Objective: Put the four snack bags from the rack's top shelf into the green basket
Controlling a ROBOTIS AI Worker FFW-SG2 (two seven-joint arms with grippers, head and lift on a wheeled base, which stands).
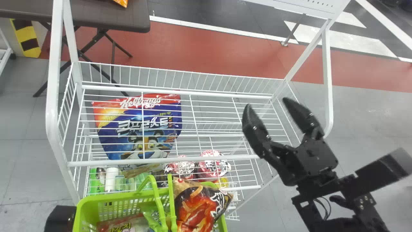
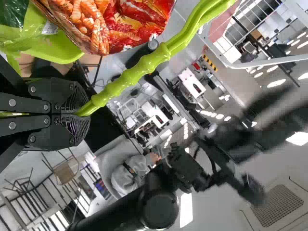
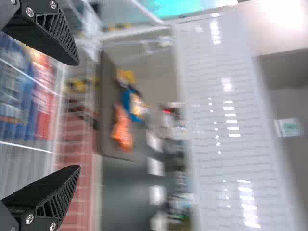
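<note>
Open and with nothing between its fingers, my right gripper [image 1: 267, 103] is over the right end of the white wire rack [image 1: 225, 158]; in the right wrist view the same gripper [image 3: 77, 115] stands wide. The green basket [image 1: 125, 195] is at the rack's near side. A shrimp-pictured snack bag [image 1: 196, 206] stands tilted in its right part, with a red-and-white bag [image 1: 122, 225] and a green bag [image 1: 151, 214] lower inside. In the left wrist view my left gripper [image 2: 77, 114] is shut on the basket's green handle [image 2: 139, 70].
A blue and red cereal bag [image 1: 145, 125] shows through the rack's wires. Round red-and-white packs [image 1: 212, 164] and small bottles [image 1: 111, 177] are on a lower level. A dark table [image 1: 106, 16] stands behind the rack. White rack posts rise at both sides.
</note>
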